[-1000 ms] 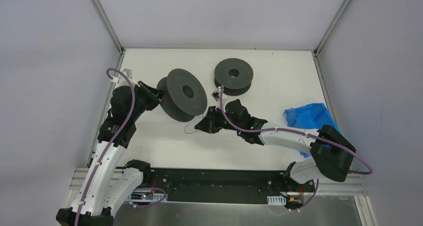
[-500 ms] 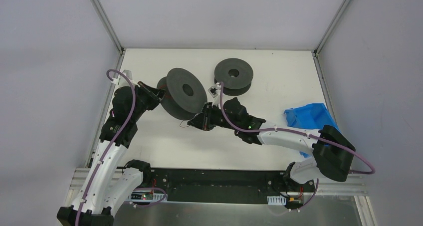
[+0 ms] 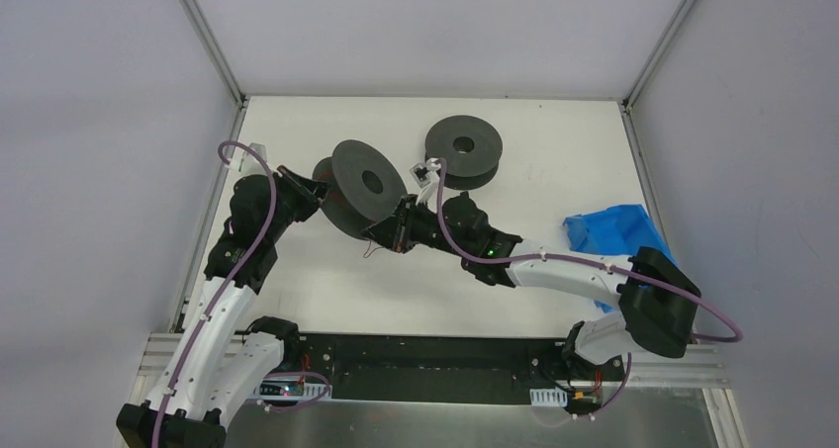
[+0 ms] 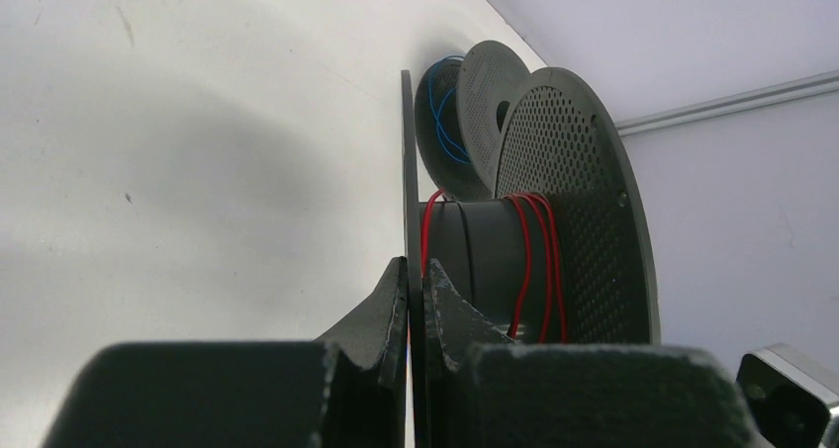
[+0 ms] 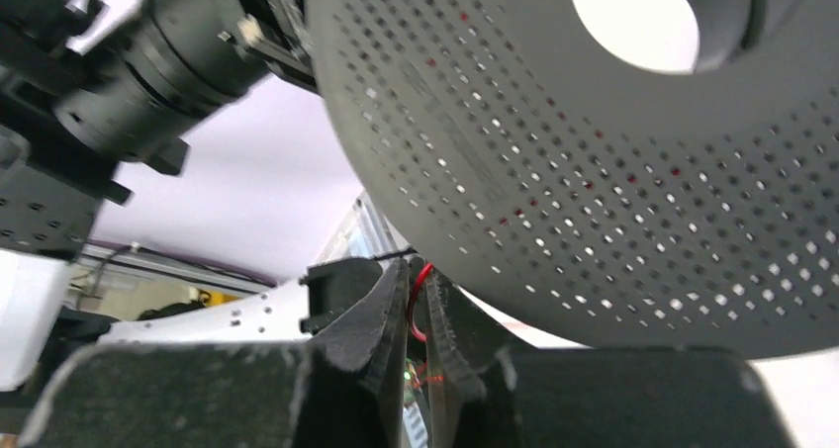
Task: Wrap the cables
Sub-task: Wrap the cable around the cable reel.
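Your thin red cable (image 4: 524, 260) sits in a few spaced turns round the hub of the dark grey perforated plastic spool (image 3: 361, 186). That spool is held on edge in the air above the white bench (image 3: 554, 171), left of its middle, toward the far left corner. From there the cable's free run comes off the near flange into the right gripper (image 5: 418, 290), and a short tail curls in the air below it, well above the bench. The main risk, as I judge it, is slack: the turns look loose and apart, so if you ease the tension they could slide sideways, cross over or spill off the hub. Pull too hard and you could drag the spool round or lever its flange out of the other gripper, which has only a thin edge to hold. The cable is so fine that it could also slip through the pinch unnoticed, or ride up on the flange rim and miss the hub. Watch the second dark grey spool (image 3: 463, 149) too. It lies flat near the far edge with a thin blue cable (image 4: 445, 122) on it, close behind your working spool. The right gripper is closed to a sliver with the red cable pinched between its fingers, close under the perforated flange. The left gripper (image 4: 416, 300) is clamped narrow on the spool's other flange, holding the spool on edge.
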